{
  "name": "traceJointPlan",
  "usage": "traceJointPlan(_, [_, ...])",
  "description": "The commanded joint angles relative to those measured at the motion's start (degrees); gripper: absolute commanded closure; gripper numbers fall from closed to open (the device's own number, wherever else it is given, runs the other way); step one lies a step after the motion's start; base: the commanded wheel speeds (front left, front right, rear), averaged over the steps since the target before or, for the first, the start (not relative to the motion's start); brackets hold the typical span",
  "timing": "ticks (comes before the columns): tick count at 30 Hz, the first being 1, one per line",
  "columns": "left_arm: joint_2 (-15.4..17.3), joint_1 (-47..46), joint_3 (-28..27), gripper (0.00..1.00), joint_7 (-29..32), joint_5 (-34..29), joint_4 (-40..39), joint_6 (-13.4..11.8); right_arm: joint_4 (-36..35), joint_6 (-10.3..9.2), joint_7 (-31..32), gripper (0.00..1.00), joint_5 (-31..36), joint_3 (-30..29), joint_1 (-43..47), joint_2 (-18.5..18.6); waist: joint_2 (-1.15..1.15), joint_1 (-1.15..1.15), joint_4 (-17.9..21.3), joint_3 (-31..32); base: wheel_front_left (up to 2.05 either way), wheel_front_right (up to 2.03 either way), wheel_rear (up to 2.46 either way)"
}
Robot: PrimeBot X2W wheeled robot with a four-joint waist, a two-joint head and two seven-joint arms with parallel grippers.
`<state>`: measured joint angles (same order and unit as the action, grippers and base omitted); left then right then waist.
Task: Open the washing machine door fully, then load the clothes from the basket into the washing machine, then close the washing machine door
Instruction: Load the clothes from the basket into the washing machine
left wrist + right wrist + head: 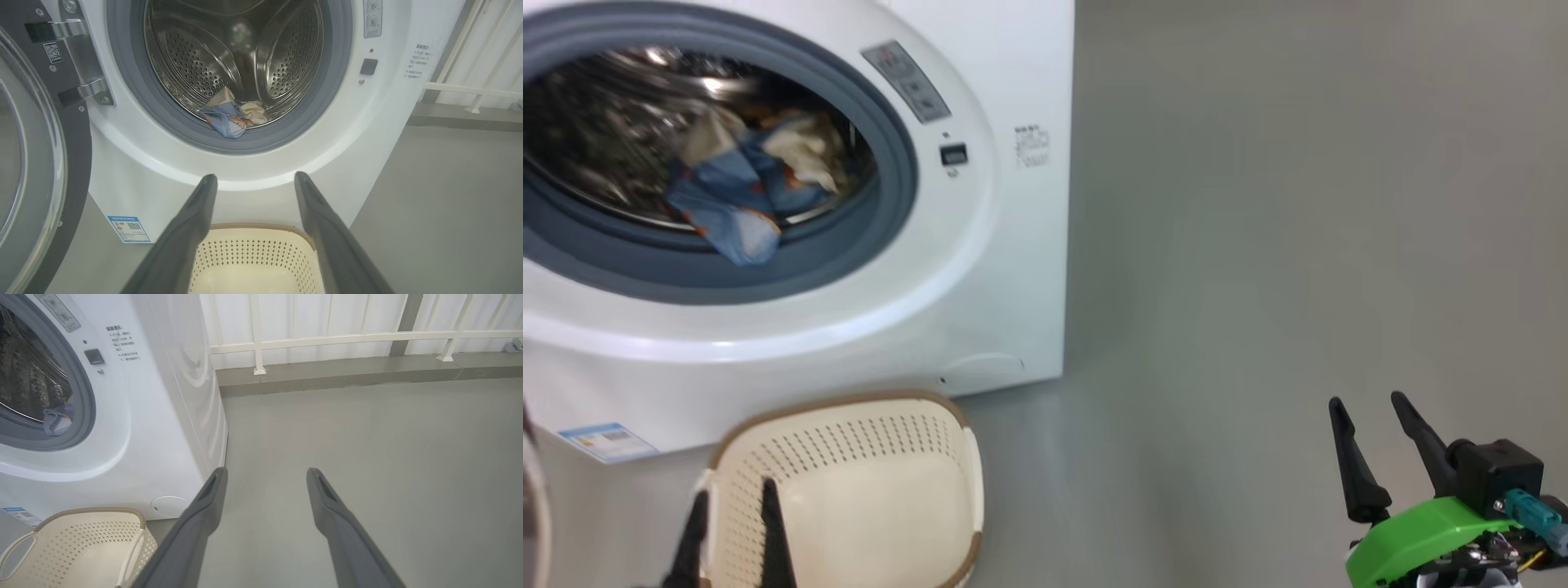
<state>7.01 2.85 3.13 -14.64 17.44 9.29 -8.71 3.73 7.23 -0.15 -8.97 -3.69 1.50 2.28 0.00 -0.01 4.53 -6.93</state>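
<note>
My left gripper (255,179) and right gripper (265,475) spread wide, holding nothing | clothes (233,116) in drum ahead of left gripper — basket (253,227) beneath it bare | washing machine door (77,163) open at its left — I judge closing remains.

— How is the light?
— Bright, even and diffuse. The floor (1258,245) is a flat grey, with a faint soft shadow at the foot of the washing machine (980,269) on its right side.
— Any glare?
— Hot glints on the steel drum (245,53), and a pale sheen along the lower curve of the white front.
— Sharpness?
— The head view is smeared by motion. The clothes (735,188) and the drum look streaky, and the panel lettering is unreadable. Both wrist views are crisp farther off, though the left gripper (255,177), near the lens, is soft-edged.
— Distortion?
— Wide-angle bowing in the wrist views: the machine's edges lean and the far railing (327,337) posts splay outward.
</note>
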Motion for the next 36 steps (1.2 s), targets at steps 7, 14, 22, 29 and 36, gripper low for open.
traceJointPlan(7, [0.7, 3.2, -0.2, 0.00, -0.4, -1.6, -2.5, -0.1, -4.1, 0.25, 2.1, 0.00, 1.6, 2.3, 1.8, 0.6, 0.00, 0.01, -3.0, 6.4, 0.00, 0.00, 0.00])
traceJointPlan(14, [0.3, 4.3, 0.7, 0.00, -0.2, -1.3, -3.1, -0.3, -6.5, 0.25, 3.3, 0.00, 1.7, 2.5, 3.7, 0.6, 0.00, 0.01, -3.7, 7.4, 0.00, 0.00, 0.00])
traceJointPlan(22, [0.1, 4.5, 1.4, 0.00, -0.1, -1.3, -2.9, -0.6, -7.2, 0.25, 3.9, 0.00, 1.4, 2.5, 4.3, 0.6, 0.00, 0.01, -3.6, 7.6, 0.00, 0.00, 0.00])
traceJointPlan(29, [0.0, 4.3, 1.3, 0.00, 0.2, -0.4, -3.0, -0.8, -6.9, 0.25, 3.8, 0.00, 1.2, 2.4, 4.3, 0.6, 0.00, 0.01, -3.7, 7.5, 0.00, 0.00, 0.00])
traceJointPlan(36, [0.0, 4.0, 1.4, 0.00, 0.5, 0.3, -2.4, -0.8, -6.9, 0.25, 3.8, 0.00, 1.1, 2.4, 4.2, 0.6, 0.00, 0.01, -3.8, 7.3, 0.00, 0.00, 0.00])
